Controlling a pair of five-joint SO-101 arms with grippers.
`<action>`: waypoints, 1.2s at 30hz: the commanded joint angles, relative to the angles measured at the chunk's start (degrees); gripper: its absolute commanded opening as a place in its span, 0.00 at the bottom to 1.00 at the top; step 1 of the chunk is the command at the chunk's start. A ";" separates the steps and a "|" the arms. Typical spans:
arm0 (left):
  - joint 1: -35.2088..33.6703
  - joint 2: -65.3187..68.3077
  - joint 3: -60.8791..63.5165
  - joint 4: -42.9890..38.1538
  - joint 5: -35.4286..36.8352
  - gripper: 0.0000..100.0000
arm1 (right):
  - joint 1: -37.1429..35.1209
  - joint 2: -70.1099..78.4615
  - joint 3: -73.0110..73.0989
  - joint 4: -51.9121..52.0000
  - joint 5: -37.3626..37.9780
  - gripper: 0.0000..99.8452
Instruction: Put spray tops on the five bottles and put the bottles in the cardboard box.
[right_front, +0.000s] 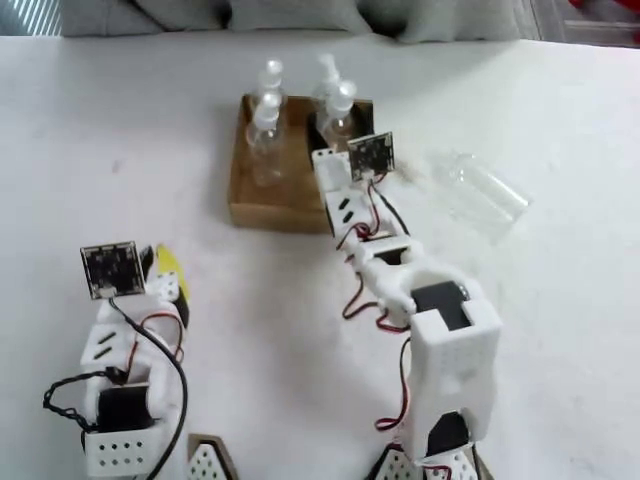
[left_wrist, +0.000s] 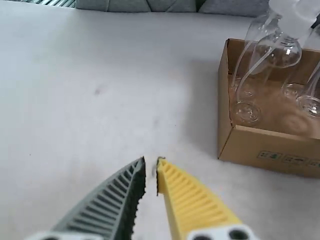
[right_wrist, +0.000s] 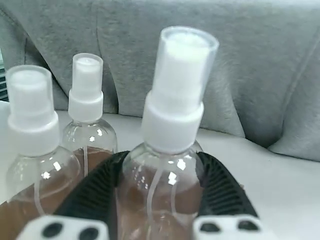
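Bright diffuse light, soft shadows (mild glare)

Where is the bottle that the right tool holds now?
The bottle is in the grip of the right tool, at the far right corner of the cardboard box in the high view, next to the other capped bottles.

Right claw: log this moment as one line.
right claw shut on bottle | at cardboard box | left claw shut, over table

I see clear, glossy plastic on the bottle (right_wrist: 160, 190), a matt white plastic spray top (right_wrist: 177, 95), ribbed plastic on my left hand (left_wrist: 151, 167), and at twelve o'clock a dull brown cardboard box (right_front: 255, 205) on the matt white table (right_front: 120, 150).
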 joint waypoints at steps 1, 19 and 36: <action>-0.22 -0.75 -0.18 -0.09 0.18 0.06 | 0.22 0.22 -3.87 -1.19 0.70 0.02; -0.22 -0.75 -0.18 0.00 0.18 0.06 | 0.57 3.56 -5.98 -0.92 0.79 0.02; -0.48 -0.75 -0.18 0.09 0.18 0.06 | 0.04 3.56 -2.64 -0.92 0.79 0.02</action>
